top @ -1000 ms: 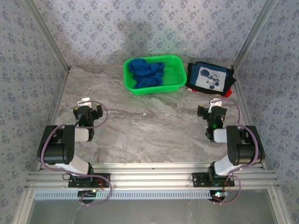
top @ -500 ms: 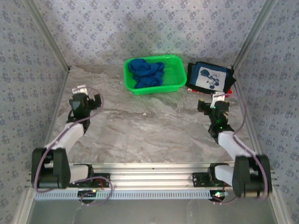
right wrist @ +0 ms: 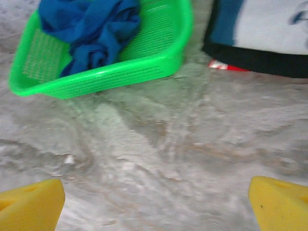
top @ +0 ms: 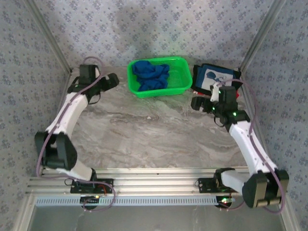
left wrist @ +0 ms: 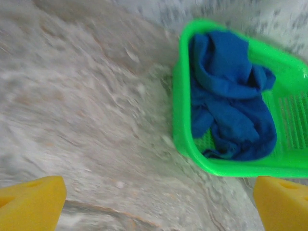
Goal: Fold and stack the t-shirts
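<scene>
Right gripper: fingers spread wide, holding nothing, over the bare marble table, just near of the folded navy t-shirt. A red t-shirt edge peeks out beneath it. Left gripper: wide apart, empty, left of the green basket. Royal blue t-shirt lies crumpled inside the basket, far centre.

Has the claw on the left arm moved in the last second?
Yes. The left gripper moved toward the far end of the table, ending just left of the green basket.
</scene>
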{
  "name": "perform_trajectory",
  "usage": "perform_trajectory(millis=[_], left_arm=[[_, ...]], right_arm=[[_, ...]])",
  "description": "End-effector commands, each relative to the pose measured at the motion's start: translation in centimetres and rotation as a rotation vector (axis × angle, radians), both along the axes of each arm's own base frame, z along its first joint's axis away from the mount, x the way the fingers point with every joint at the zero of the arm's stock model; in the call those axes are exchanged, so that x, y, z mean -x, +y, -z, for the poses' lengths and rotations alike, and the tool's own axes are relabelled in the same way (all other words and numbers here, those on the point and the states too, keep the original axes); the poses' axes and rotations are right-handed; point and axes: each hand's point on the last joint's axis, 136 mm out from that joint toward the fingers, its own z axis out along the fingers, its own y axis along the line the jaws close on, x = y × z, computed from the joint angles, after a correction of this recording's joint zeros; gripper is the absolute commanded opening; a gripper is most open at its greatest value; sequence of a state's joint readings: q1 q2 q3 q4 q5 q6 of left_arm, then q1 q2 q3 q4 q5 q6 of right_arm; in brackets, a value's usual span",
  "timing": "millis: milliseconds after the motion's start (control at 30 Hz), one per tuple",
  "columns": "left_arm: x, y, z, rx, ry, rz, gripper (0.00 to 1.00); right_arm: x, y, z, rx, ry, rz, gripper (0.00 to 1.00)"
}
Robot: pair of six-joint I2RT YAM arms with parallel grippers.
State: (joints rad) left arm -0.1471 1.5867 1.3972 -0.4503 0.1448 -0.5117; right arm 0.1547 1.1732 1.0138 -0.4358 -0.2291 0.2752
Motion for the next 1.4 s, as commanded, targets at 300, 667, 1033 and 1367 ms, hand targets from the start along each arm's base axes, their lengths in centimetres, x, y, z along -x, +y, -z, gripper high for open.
perform_trajectory(millis=[300,667,1033,1367], left_arm=[[-3.6,-8.8,8.1,0.088,0.321,0.092,0.83],[-3.6,-7.2,14.0,-0.087,0.460,0.005,0.28],[8.9,-5.4,14.0,-0.071,0.538,-0.014,0.07],[15.2,-1.6,13.3,-0.045,0.516,-0.154,0.05]], right_arm=[[-4.4,12.1,-2.5,-0.134,0.147,-0.240,1.00],[-11.8,17.1,-0.2,-0.075,0.227,-0.238,1.00],[-15.0,17.7,9.7,0.166,0.412,-0.142,1.00],[-11.2,18.7,14.0,0.160,0.564,-0.165,0.81]])
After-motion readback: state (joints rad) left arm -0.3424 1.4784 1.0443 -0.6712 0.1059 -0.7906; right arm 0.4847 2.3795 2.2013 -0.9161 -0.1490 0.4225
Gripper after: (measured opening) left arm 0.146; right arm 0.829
